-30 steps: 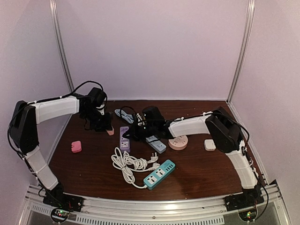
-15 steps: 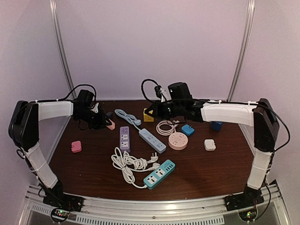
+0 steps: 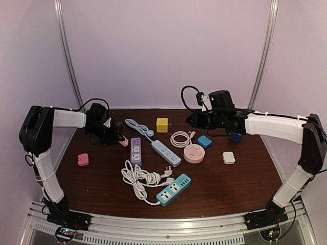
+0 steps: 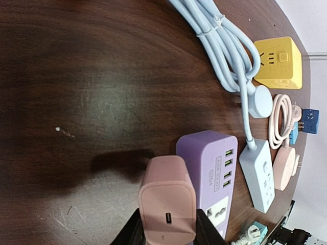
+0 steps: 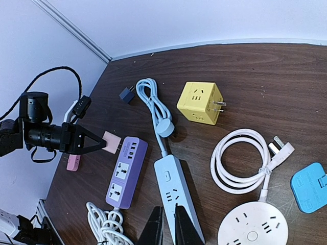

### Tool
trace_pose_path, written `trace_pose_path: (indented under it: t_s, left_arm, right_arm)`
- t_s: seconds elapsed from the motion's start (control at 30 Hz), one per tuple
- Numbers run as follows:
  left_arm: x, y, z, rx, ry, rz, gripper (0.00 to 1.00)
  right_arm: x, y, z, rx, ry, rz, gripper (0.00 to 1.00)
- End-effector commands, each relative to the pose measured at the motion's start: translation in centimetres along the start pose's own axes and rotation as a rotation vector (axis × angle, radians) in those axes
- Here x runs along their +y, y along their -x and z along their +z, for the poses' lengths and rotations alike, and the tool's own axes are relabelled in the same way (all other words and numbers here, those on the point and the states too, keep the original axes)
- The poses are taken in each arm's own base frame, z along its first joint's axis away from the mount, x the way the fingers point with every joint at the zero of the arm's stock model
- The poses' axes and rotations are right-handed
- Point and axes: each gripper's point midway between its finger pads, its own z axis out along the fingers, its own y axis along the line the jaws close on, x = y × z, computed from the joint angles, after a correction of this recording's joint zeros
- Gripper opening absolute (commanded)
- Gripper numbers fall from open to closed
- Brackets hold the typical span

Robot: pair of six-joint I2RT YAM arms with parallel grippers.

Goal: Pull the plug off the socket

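Note:
My left gripper (image 3: pixel 116 138) is shut on a pink plug (image 3: pixel 122 142) and holds it just left of the purple socket strip (image 3: pixel 136 149). In the left wrist view the gripper (image 4: pixel 166 230) clamps the sides of the plug (image 4: pixel 166 204), with the strip (image 4: pixel 217 173) close beside it. In the right wrist view the plug (image 5: pixel 111 142) is clear of the strip (image 5: pixel 126 171), with a small gap between them and its prongs pointing at it. My right gripper (image 3: pixel 191 119) is raised high over the back of the table, shut and empty (image 5: pixel 166 229).
A light blue strip (image 3: pixel 166 152) with its coiled cord lies right of the purple one. A yellow cube socket (image 3: pixel 162 124), white cable coil (image 3: pixel 180 138), pink round socket (image 3: pixel 194 153), blue adapters (image 3: pixel 205 141), teal strip (image 3: pixel 173 189), white cord bundle (image 3: pixel 140 177) and pink adapter (image 3: pixel 83 160) lie around.
My right gripper left the purple strip, rose and swung back to the right. My left arm came down a little with the pink plug still in it.

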Motion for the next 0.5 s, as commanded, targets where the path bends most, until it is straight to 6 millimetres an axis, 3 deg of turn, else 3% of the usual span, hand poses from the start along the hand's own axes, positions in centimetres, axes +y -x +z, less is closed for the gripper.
trace_pose_path:
  t_s: [0.0, 0.47]
  left_arm:
    - [-0.6, 1.1, 0.3, -0.017, -0.063, 0.016, 0.33]
    - [1.5, 0.9, -0.1, -0.003, 0.020, 0.021, 0.46]
  right_arm:
    - [-1.3, 0.5, -1.0, -0.028, -0.048, -0.015, 0.10]
    - [-1.2, 1.2, -1.5, -0.043, -0.047, -0.020, 0.14]
